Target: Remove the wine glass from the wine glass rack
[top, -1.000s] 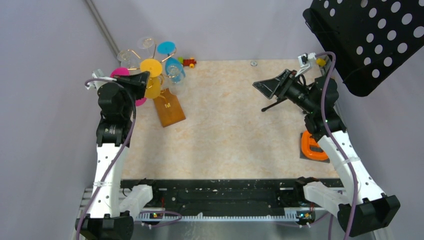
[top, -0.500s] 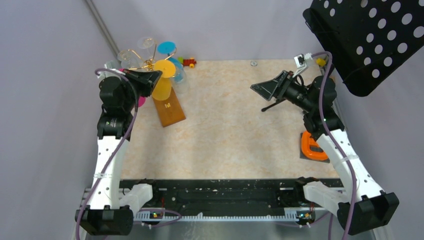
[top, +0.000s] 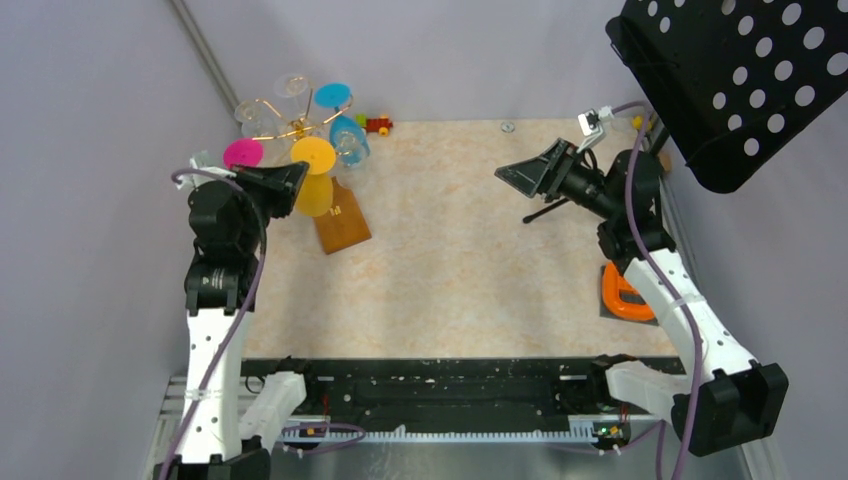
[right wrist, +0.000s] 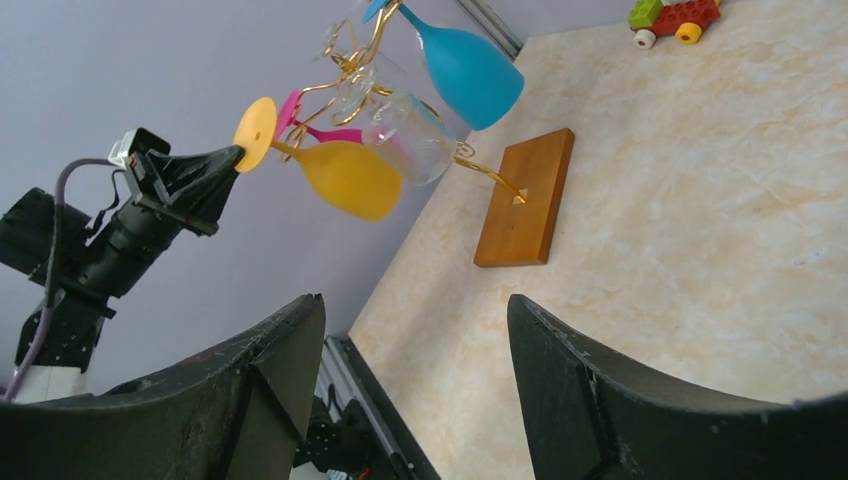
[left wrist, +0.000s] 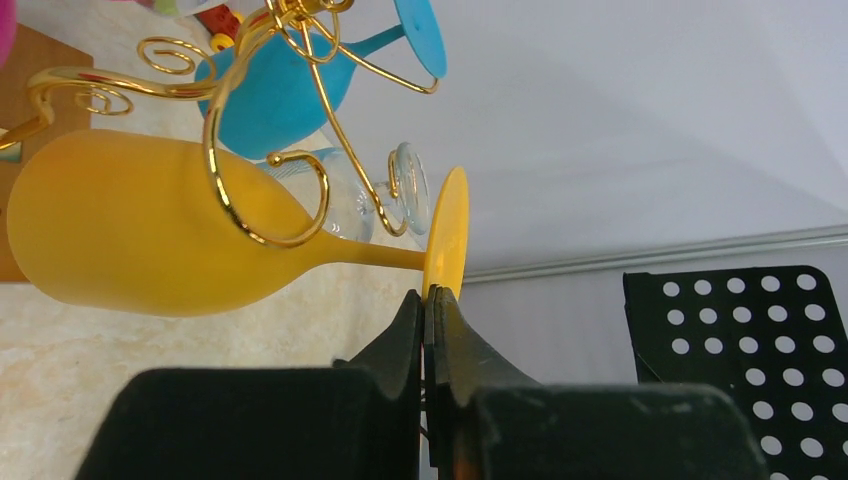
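Three coloured wine glasses (top: 313, 155) (top: 243, 153) (top: 332, 95), one gold rack (top: 342, 225)

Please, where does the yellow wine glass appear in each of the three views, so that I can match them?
Top external: the yellow wine glass is at the upper left, above the brown base.
Left wrist: yellow wine glass fills the left half, foot near the centre.
Right wrist: yellow wine glass is upper left of centre.
Shared landmark: the blue wine glass hanging beside it.

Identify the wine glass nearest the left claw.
The yellow glass: the left claw pinches its foot's edge; the blue glass and pink glass hang farther off.
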{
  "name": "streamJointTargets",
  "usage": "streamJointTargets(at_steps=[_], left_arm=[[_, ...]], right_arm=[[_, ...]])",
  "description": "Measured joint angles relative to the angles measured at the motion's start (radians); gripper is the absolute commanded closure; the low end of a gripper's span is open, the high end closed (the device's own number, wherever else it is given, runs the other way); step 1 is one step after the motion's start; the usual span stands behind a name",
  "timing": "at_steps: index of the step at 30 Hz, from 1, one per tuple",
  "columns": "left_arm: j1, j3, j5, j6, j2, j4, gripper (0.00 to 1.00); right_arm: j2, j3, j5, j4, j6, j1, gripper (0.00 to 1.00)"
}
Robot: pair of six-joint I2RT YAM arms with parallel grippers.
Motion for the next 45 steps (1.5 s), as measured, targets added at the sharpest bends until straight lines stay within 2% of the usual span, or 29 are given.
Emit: streamJointTargets(at_steps=[12, 16, 21, 27, 30, 34, 41, 45], left_arm=[[0.0, -0.01, -0.011, 0.014, -0.099, -0.071, 1.0], [0.0, -0.021, 0.019, 0.026, -0.148, -0.087, 1.0], [0.0, -0.018, 0.193, 0.058, -0.146, -0.049, 1.0], [0.0, -0.009, 0.41, 0.118, -0.093, -0.055, 1.0], [0.0, -0.046, 0.503, 0.054, -0.095, 0.03, 1.0], [-0.001, -0.122, 0.587, -0.114, -0.094, 0.207, 1.0], [-0.007, -0.135, 0.615, -0.343, -0.055, 0.38, 1.0], [-0.017, -0.138, 0.612, -0.488, -0.036, 0.533, 1.0]], right_arm=[[0.002, -0.049, -0.011, 0.061, 0.088, 0.002, 0.29], [0.002, -0.085, -0.011, 0.114, 0.109, 0.039, 0.23], [0.007, -0.122, 0.008, 0.176, 0.15, 0.113, 0.18], [0.062, -0.122, 0.044, 0.304, 0.189, 0.198, 0.16], [0.097, -0.126, 0.071, 0.38, 0.216, 0.241, 0.16], [0.095, -0.18, 0.133, 0.488, 0.249, 0.29, 0.17], [0.059, -0.254, 0.244, 0.585, 0.286, 0.301, 0.17], [0.057, -0.29, 0.295, 0.673, 0.332, 0.304, 0.17]])
